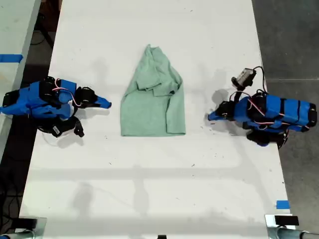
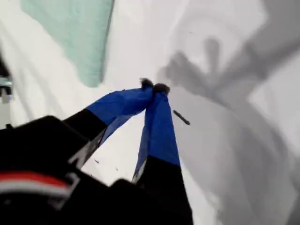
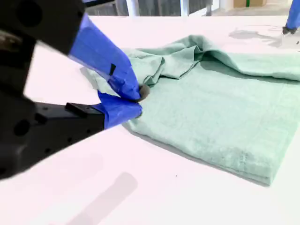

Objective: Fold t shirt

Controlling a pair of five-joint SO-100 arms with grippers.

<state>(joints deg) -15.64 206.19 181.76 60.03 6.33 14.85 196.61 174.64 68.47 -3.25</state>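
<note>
The pale mint-green t shirt (image 1: 152, 104) lies partly folded in the middle of the white table, narrowing to a point at the far end, with its straight hem nearest the camera. My first gripper (image 1: 210, 117) rests on the table at the exterior view's right, a short gap from the shirt's edge. It is shut and empty (image 2: 154, 86), and a corner of the shirt (image 2: 75, 33) shows beyond it. My second gripper (image 1: 108, 104) sits at the exterior view's left, also shut and empty (image 3: 138, 101), just short of the shirt's side edge (image 3: 211, 112).
The white table (image 1: 149, 189) runs the length of the exterior view, with dark floor past both long edges. A blue tape mark (image 1: 282, 204) sits near its front right corner in the exterior view. A second pale surface with blue tape (image 1: 10, 58) stands at the exterior view's left.
</note>
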